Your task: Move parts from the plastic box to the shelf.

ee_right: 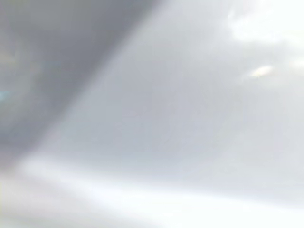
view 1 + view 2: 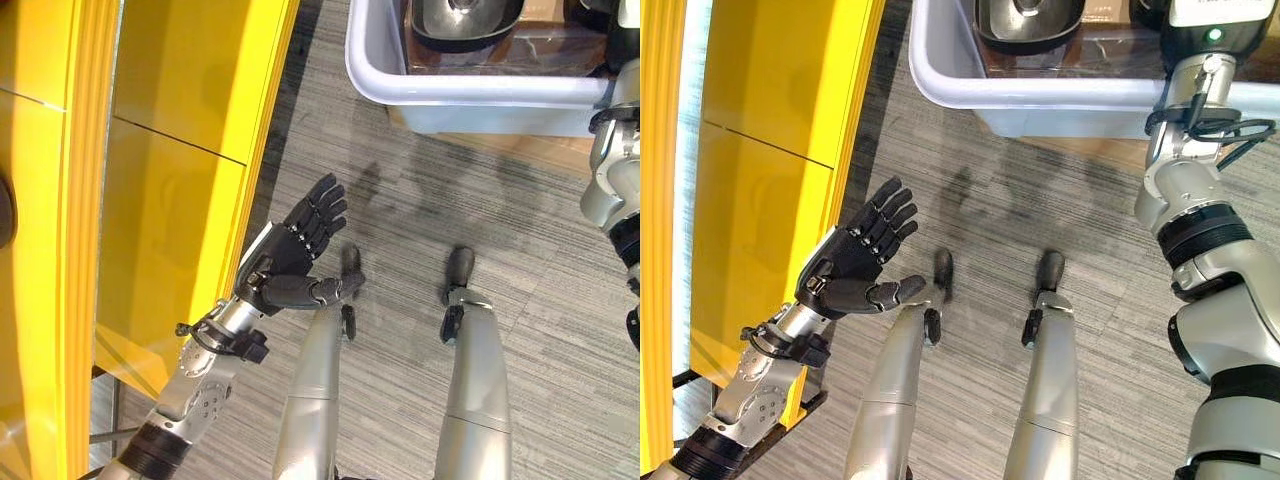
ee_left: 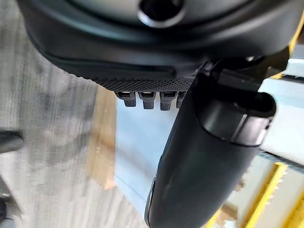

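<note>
Right arm reaching over the plastic box (image 2: pixel 1040 95) near rim toward a dark part (image 2: pixel 1028 22); right-hand state impossible to tell. Left hand (image 2: pixel 855 262) open, empty, well short of that rim, beside the yellow shelf (image 2: pixel 770 150).

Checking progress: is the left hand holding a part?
No, the left hand is open and empty beside the yellow shelf.

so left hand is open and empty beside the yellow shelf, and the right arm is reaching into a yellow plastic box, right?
Not quite: the plastic box is white, not yellow, as the right eye view shows. The rest holds: the left hand is open and empty beside the yellow shelf, and the right arm reaches into the box.
</note>
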You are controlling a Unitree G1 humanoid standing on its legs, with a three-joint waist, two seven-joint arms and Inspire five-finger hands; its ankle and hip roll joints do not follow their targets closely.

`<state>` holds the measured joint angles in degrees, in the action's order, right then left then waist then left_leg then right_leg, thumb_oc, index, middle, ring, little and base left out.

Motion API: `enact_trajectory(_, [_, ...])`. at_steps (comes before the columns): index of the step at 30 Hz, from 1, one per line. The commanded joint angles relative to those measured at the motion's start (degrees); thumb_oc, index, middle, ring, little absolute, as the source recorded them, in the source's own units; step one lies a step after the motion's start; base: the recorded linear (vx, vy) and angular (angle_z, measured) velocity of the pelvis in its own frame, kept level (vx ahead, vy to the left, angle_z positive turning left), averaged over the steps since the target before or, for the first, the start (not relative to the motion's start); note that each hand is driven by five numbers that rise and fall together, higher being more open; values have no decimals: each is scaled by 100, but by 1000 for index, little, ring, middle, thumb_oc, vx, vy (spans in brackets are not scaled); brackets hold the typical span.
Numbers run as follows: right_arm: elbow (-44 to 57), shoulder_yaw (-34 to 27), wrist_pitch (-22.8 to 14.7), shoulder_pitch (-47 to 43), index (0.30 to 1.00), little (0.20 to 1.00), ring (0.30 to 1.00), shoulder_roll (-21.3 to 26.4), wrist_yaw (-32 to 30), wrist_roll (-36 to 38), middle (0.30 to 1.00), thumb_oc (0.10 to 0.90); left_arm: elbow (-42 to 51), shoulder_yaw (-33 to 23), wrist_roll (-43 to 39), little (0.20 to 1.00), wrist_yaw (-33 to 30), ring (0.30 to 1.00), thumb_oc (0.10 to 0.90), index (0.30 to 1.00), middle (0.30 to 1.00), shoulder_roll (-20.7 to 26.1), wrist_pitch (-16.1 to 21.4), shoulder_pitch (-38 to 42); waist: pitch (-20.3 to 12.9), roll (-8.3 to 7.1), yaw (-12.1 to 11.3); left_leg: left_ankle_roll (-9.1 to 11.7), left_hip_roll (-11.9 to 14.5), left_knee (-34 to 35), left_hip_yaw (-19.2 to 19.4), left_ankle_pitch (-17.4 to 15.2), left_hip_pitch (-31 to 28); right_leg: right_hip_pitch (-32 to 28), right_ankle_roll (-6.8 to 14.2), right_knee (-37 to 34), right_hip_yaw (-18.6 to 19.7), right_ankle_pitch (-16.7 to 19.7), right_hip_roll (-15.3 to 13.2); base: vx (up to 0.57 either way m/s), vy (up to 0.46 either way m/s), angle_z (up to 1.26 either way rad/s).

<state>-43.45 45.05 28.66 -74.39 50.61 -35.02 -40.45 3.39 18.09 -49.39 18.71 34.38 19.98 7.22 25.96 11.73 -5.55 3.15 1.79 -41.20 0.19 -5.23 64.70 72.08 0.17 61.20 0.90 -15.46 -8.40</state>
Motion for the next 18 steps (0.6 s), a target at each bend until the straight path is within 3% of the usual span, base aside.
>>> enact_trajectory(1, [-485, 490, -401, 752, 1000, 1000, 1000, -115, 363, 229, 1000, 900, 672, -342, -225, 1000, 296, 1000, 900, 1000, 1000, 73, 535, 279, 383, 232, -56, -288, -99, 718, -75, 363, -45, -625, -244, -259, -363, -479, 127, 2, -4, 21])
enact_trajectory(5, [-505, 502, -445, 753, 1000, 1000, 1000, -109, 520, 425, 1000, 900, 691, -369, -258, 1000, 318, 1000, 900, 1000, 1000, 130, 530, 290, 383, 227, -74, -314, -137, 571, -123, 298, 75, -530, -264, -126, -336, -528, 113, 1, -2, -2])
enact_trajectory(6, [-570, 523, -543, 755, 610, 610, 610, -132, 655, 824, 610, 622, 676, -375, -279, 1000, 323, 1000, 900, 1000, 1000, 156, 529, 298, 383, 226, -97, -324, -151, 514, -142, 277, 134, -487, -265, -66, -335, -547, 104, 0, 0, 0])
enact_trajectory(7, [-574, 524, -538, 755, 542, 542, 542, -142, 673, 845, 542, 573, 679, -375, -274, 1000, 319, 1000, 900, 1000, 1000, 157, 527, 299, 383, 226, -99, -326, -151, 508, -143, 275, 142, -480, -265, -60, -334, -548, 104, 0, 0, 0])
enact_trajectory(8, [-596, 511, -522, 765, 300, 300, 300, -167, 707, 846, 300, 400, 685, -377, -261, 1000, 311, 1000, 900, 1000, 1000, 149, 520, 302, 383, 229, -102, -327, -155, 503, -145, 275, 155, -464, -267, -45, -333, -552, 107, 0, 0, 0])
enact_trajectory(12, [-722, 474, -643, 775, 300, 300, 300, -242, 844, 1161, 300, 400, 684, -367, -269, 1000, 323, 1000, 900, 1000, 1000, 172, 514, 337, 383, 225, -125, -335, -176, 494, -175, 283, 194, -435, -273, -23, -340, -554, 119, 0, 0, 0])
enact_trajectory(18, [-986, 439, -524, 715, 300, 300, 300, -394, 989, 1572, 300, 400, 675, -319, -186, 1000, 317, 1000, 900, 1000, 1000, 141, 502, 400, 383, 223, -165, -332, -180, 524, -198, 308, 187, -467, -274, -66, -376, -531, 123, 0, 0, 0])
